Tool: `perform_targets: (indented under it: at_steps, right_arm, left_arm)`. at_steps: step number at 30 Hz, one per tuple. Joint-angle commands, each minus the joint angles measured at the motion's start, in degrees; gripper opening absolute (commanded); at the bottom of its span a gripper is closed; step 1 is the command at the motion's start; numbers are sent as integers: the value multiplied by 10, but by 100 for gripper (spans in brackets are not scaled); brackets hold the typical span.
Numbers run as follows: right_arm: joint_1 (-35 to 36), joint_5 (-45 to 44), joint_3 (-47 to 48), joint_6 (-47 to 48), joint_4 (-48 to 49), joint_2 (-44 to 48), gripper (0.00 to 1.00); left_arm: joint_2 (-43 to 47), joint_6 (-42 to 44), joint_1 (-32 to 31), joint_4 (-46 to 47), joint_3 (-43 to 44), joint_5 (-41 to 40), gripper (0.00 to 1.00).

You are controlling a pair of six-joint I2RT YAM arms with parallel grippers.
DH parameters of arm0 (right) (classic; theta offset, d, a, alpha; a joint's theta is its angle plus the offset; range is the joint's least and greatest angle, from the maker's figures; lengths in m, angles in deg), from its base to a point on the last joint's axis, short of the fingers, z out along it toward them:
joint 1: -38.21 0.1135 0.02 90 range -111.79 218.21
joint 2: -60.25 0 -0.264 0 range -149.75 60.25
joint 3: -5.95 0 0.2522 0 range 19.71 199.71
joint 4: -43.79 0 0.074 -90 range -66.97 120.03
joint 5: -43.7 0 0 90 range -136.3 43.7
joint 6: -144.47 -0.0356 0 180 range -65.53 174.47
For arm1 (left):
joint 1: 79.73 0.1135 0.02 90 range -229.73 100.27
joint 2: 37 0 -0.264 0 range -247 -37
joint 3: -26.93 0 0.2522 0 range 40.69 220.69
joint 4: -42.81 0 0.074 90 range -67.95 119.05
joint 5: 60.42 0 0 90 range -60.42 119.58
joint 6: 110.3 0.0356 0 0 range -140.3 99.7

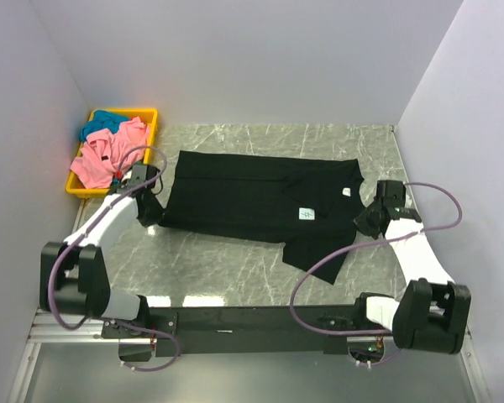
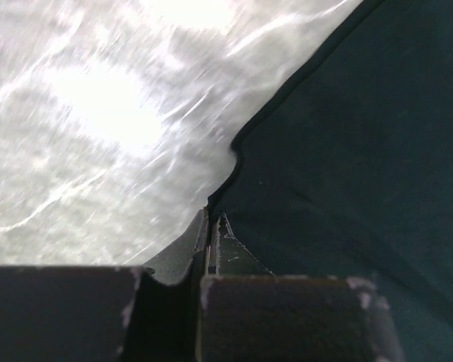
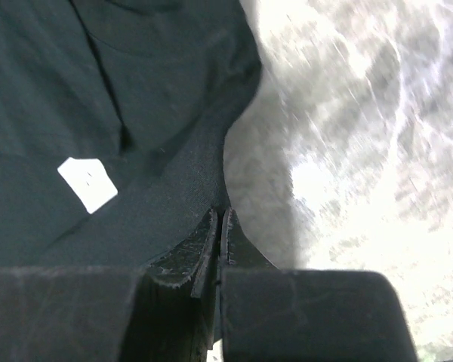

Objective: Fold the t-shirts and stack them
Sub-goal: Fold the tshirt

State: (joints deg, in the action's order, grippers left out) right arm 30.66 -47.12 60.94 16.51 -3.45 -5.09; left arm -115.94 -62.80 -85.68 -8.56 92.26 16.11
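Observation:
A large black t-shirt lies spread across the marble table, with a white tag near its middle and a sleeve hanging toward the front. My left gripper is shut on the black t-shirt's near left edge, its fingertips pinching the hem. My right gripper is shut on the black t-shirt's right edge, its fingertips together on the fabric, a white tag close by. A pink t-shirt and a teal t-shirt lie bunched in the bin.
A yellow bin stands at the back left against the wall. White walls close in the table on the left, back and right. Marble tabletop shows in front of the shirt, before the black base rail.

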Motion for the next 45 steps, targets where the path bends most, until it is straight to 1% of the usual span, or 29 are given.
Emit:
perform_targets:
  at_steps: [1, 5, 10, 14, 18, 23, 34, 41, 45]
  right_arm:
    - [-5, -15, 50, 7, 4, -46, 0]
    - [-5, -9, 88, 17, 5, -101, 0]
    - [-5, -12, 148, 27, 2, -171, 0]
    - [-6, -13, 186, 32, 3, -217, 0]
    - [-5, -14, 213, 32, 10, -262, 0]
    - [-5, -26, 231, 32, 20, -292, 0]
    - [-6, -29, 260, 45, 27, -330, 0]
    - [-5, -19, 265, 46, 41, -352, 3]
    - [-5, -17, 264, 47, 48, -363, 7]
  left_arm:
    - [-42, 18, 5, 2, 72, -1, 1]
    - [-114, 30, 6, -2, 135, -2, 1]
    - [-180, 37, 6, -5, 214, -1, 1]
    - [-224, 34, 6, 0, 252, 3, 1]
    - [-255, 31, 6, 28, 259, 18, 1]
    - [-282, 37, 6, 45, 274, 5, 1]
    - [-293, 45, 5, 89, 282, -1, 1]
    - [-317, 40, 5, 97, 286, -4, 1]
    - [-324, 37, 4, 101, 286, -1, 4]
